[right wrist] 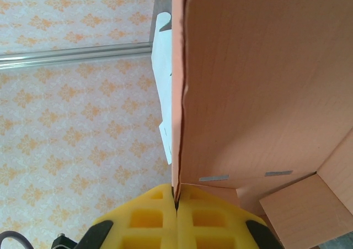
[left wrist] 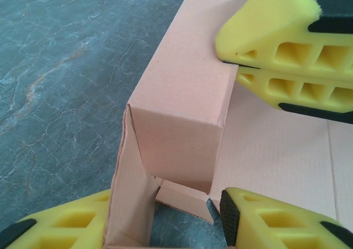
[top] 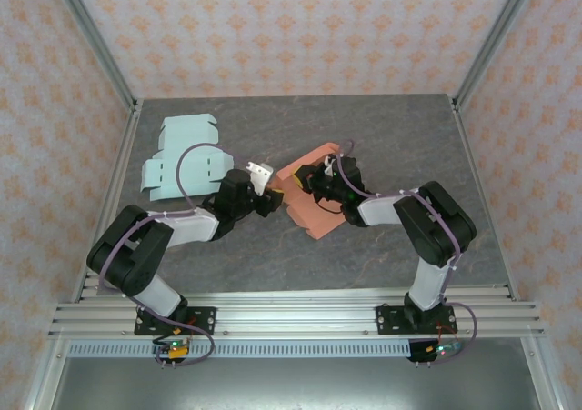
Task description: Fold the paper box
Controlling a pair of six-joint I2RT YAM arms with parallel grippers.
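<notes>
The salmon paper box (top: 307, 208) lies partly folded at mid table. In the left wrist view one wall (left wrist: 179, 116) stands folded up, and a side flap (left wrist: 129, 199) rises beside it. My left gripper (left wrist: 165, 229) is open and straddles that flap; the flap rests against the left finger (left wrist: 60, 227), while the right finger (left wrist: 276, 221) stays apart from it. My right gripper (right wrist: 176, 196) is shut on the edge of an upright box panel (right wrist: 253, 83). Its yellow fingers (left wrist: 287, 44) also appear at the top right of the left wrist view, and it sits at the box's far side (top: 320, 178).
A pale blue flat box blank (top: 182, 160) lies at the back left of the grey tabletop (top: 400, 137). A small white piece (top: 257, 171) is fixed to the left gripper. Metal frame posts and patterned walls enclose the table.
</notes>
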